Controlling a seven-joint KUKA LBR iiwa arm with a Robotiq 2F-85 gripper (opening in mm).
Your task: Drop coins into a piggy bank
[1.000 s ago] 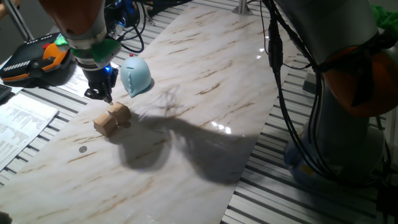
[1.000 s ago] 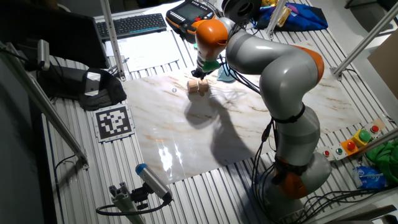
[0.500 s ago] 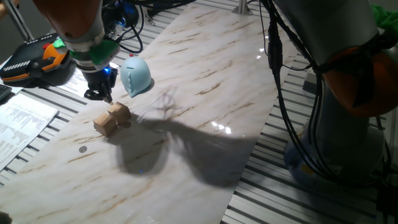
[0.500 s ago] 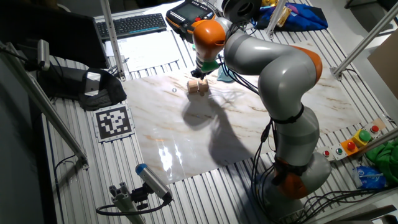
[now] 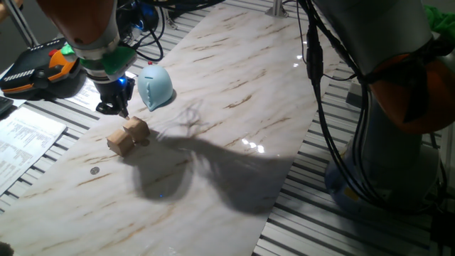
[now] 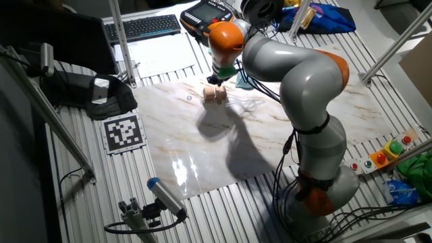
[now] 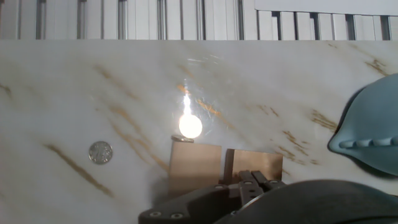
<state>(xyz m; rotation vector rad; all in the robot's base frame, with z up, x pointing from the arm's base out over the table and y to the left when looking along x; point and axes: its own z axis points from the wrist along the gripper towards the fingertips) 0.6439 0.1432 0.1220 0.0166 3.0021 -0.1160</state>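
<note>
The pale blue piggy bank lies on the marble table; its edge shows at the right of the hand view. One dark-grey coin lies flat on the table, left of two tan wooden cubes. It also shows in the hand view and the other fixed view. A thin dark disc edge rests at the far edge of the left cube. My gripper hangs just above the cubes, left of the piggy bank. Its fingertips look closed together, and I see no coin between them.
An orange-and-black case and printed sheets lie off the table's left edge. Cables run behind the piggy bank. A keyboard sits at the back. A bright light glare lies on the marble beyond the cubes.
The arm has stayed above the cubes. The cubes, coin and piggy bank have not moved.
</note>
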